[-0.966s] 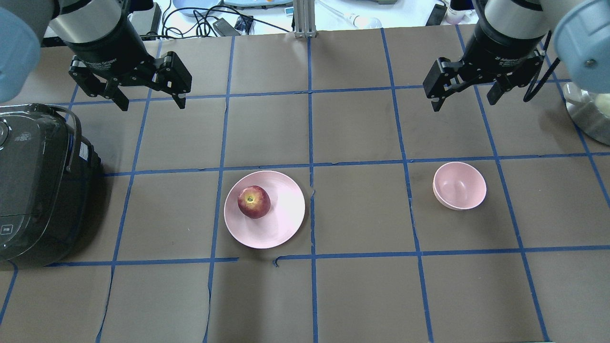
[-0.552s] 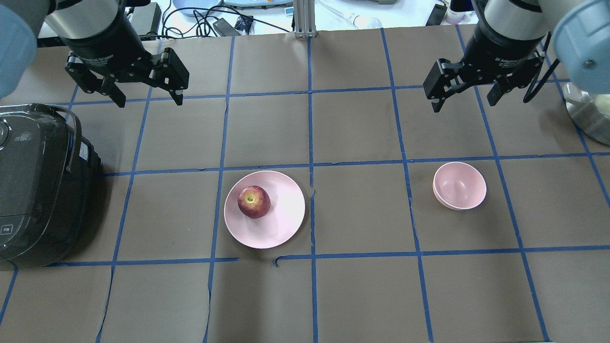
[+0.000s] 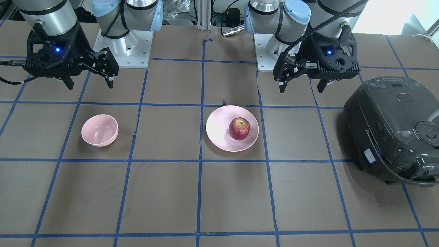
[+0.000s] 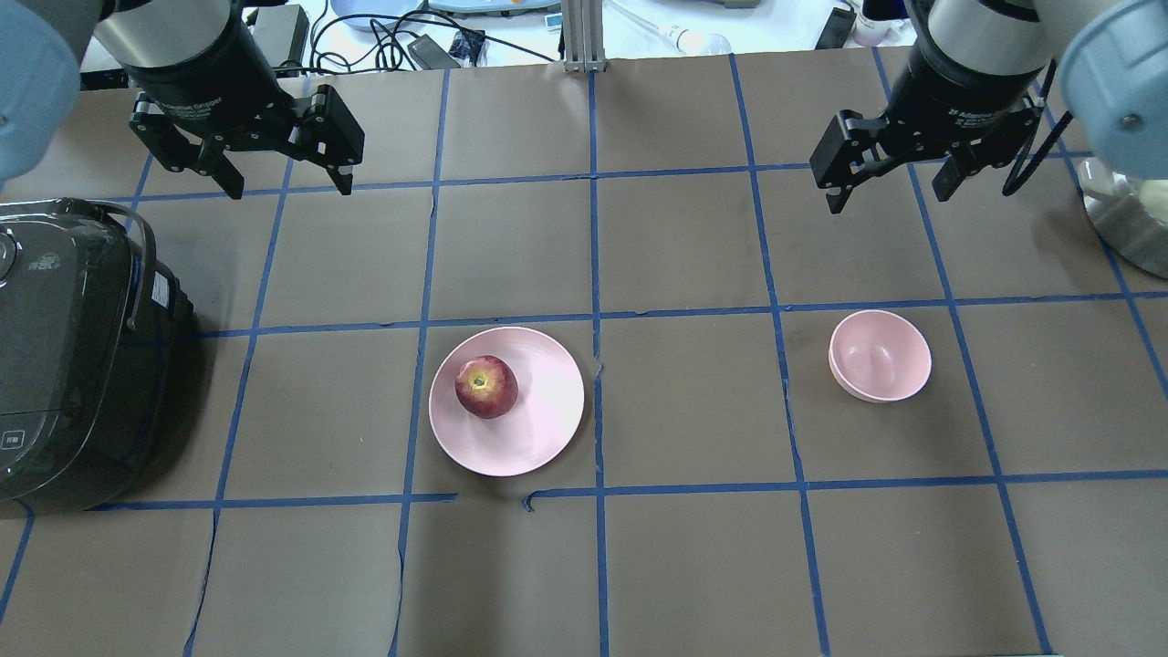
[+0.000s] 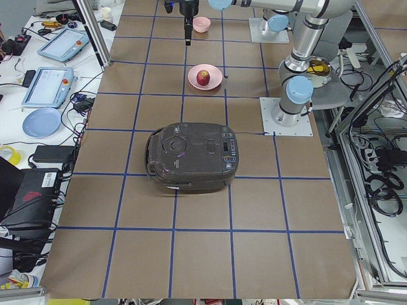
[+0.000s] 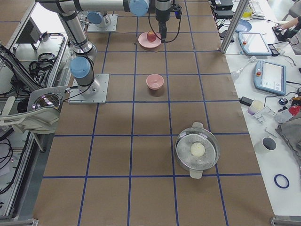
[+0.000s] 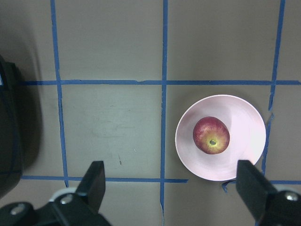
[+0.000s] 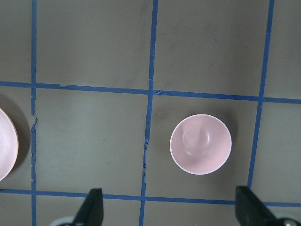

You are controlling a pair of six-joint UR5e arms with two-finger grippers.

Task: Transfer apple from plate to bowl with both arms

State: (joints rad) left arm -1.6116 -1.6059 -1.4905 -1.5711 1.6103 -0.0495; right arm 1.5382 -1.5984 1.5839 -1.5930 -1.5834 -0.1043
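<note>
The dark-red apple (image 4: pixel 486 386) sits on the left half of the pale-pink plate (image 4: pixel 547 401) near the table's middle. It also shows in the front view (image 3: pixel 239 128) and in the left wrist view (image 7: pixel 211 135). The small pink bowl (image 4: pixel 880 355) stands empty to the right and also shows in the right wrist view (image 8: pixel 201 144). My left gripper (image 4: pixel 290 187) is open and empty, high above the table, far behind and left of the plate. My right gripper (image 4: pixel 887 196) is open and empty, high behind the bowl.
A black rice cooker (image 4: pixel 73 356) stands at the table's left edge. A steel pot with a glass lid (image 4: pixel 1127 219) stands at the right edge. Blue tape lines grid the brown table. Cables and devices lie beyond the far edge.
My left gripper has shifted slightly toward the far edge of the table, still open. The right gripper, apple, plate and bowl have not visibly moved.
</note>
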